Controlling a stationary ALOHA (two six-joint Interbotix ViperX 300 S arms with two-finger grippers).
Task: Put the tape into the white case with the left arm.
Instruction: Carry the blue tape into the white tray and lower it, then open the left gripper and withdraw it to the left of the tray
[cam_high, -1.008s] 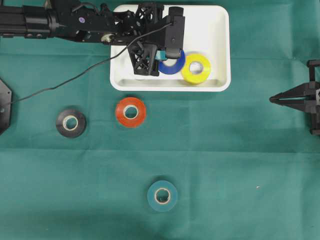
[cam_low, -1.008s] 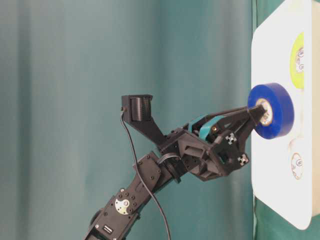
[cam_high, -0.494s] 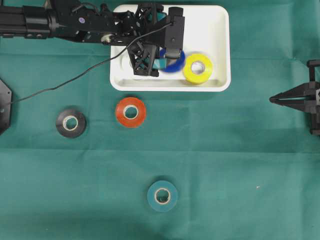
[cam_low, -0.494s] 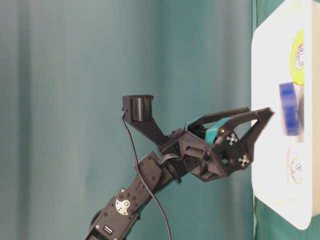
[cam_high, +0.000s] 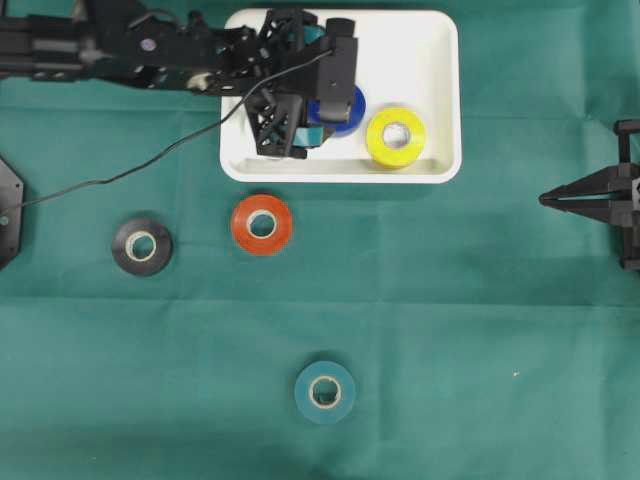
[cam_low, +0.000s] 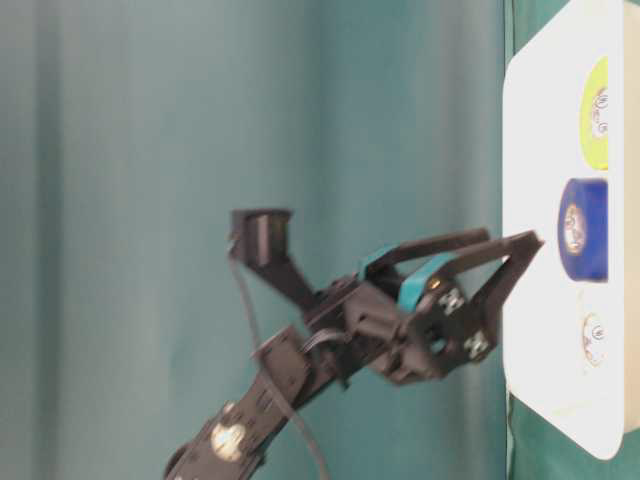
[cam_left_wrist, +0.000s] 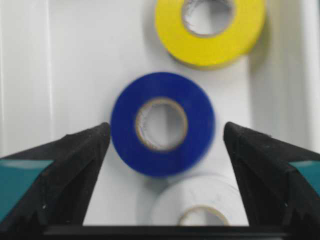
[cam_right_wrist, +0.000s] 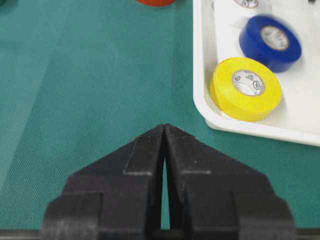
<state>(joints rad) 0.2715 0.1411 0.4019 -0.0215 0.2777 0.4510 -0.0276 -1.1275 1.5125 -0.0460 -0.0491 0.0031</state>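
Blue tape (cam_left_wrist: 162, 124) lies free between wide-open left pincer (cam_left_wrist: 165, 150)

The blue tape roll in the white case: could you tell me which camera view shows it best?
The left wrist view: the blue tape roll sits central and unobstructed, though slightly blurred. Overhead, the left arm partly covers it. The table-level view shows it at the edge; the right wrist view shows it whole but blurred.

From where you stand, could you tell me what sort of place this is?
Probably a robot-manipulation test bench: a green cloth covers the table, with tape rolls laid out, a white case and two arms.
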